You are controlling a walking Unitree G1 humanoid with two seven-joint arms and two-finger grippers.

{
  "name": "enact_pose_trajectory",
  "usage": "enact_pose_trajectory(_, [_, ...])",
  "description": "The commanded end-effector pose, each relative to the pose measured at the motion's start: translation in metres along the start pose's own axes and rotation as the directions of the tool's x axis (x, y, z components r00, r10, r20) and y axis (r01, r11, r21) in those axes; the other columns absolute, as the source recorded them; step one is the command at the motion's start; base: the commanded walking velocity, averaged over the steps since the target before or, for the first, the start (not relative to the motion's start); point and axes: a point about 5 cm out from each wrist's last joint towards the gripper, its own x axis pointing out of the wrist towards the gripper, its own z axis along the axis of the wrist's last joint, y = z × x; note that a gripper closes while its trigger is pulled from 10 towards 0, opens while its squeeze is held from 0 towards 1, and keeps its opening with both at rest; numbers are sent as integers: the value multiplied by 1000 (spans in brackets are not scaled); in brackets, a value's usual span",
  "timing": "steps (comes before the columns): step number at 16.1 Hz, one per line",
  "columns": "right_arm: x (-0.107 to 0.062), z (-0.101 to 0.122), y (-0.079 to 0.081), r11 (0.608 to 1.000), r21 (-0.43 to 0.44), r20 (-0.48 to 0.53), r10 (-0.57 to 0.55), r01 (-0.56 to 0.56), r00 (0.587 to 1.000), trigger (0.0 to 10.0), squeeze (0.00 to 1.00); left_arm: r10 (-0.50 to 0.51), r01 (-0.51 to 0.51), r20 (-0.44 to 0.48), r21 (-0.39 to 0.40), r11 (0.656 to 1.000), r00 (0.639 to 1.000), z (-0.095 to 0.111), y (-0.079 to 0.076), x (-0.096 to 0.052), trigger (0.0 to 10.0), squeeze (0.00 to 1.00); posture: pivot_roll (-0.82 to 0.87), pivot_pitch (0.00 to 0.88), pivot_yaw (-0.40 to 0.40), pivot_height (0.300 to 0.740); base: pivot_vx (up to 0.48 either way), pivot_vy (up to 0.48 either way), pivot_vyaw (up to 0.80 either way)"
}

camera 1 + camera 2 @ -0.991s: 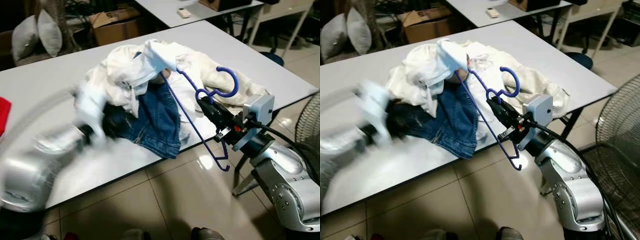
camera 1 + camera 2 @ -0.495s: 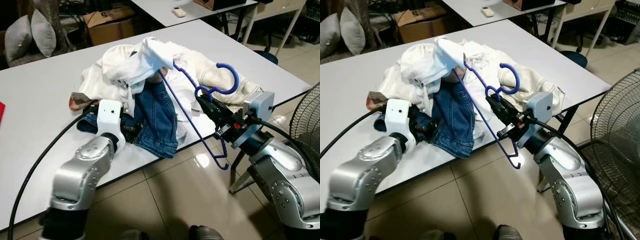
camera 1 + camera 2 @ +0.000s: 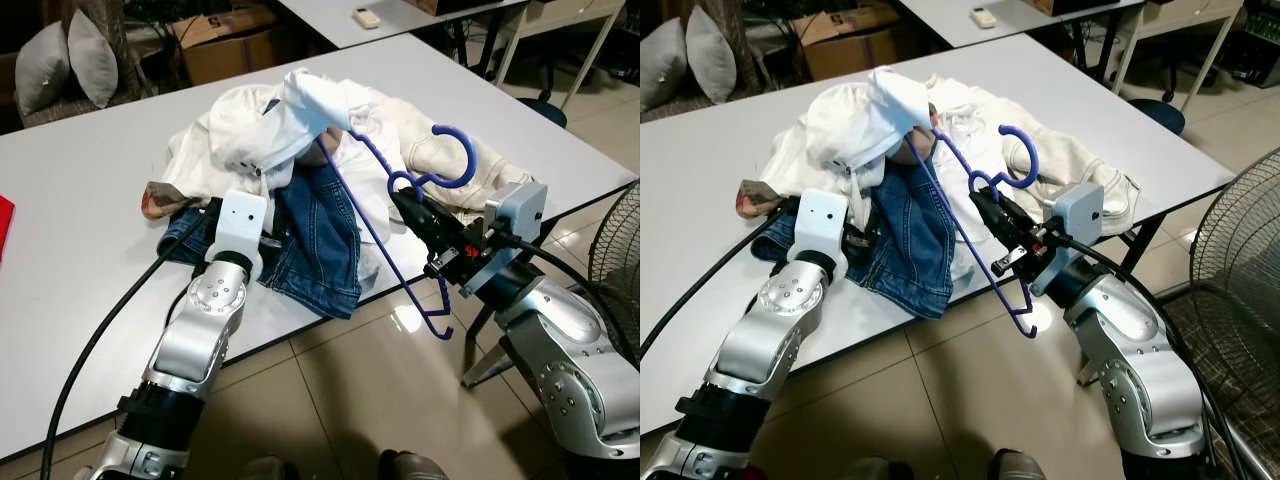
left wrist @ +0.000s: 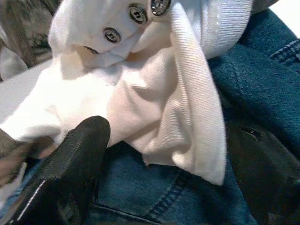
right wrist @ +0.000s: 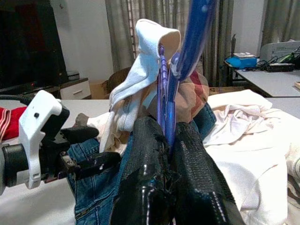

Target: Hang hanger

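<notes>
Blue hanger [image 3: 385, 215], clamped at its neck by the right gripper [image 3: 412, 212], long axis slanting from the near tabletop [image 3: 80, 180] edge up-left into a white garment [image 3: 262, 130]; left gripper [image 4: 154, 154], fingers apart, at jeans [image 3: 318, 240] just left.

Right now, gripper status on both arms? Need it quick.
Left gripper: open, fingers either side of the white garment on the jeans.
Right gripper: closed on the blue hanger.
</notes>
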Motion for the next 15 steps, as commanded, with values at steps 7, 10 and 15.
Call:
enact_pose_trajectory(7, [-1,6,4,1000,-7,29,-3,3,1000,10000,0,13,-14,60,3,1000,998,-9,0,6,0,0,-119,82,97,740,0,0,0])
enact_pose_trajectory(10, [-1,6,4,1000,-10,27,-2,2,1000,10000,0,5,-2,71,-43,999,997,-11,-4,7,0,0,-121,82,95,740,0,0,0])
enact_pose_trajectory(15, [-1,6,3,1000,-12,27,-1,1,1000,10000,0,5,-2,56,-51,999,998,-16,-4,8,0,0,-123,83,100,740,0,0,0])
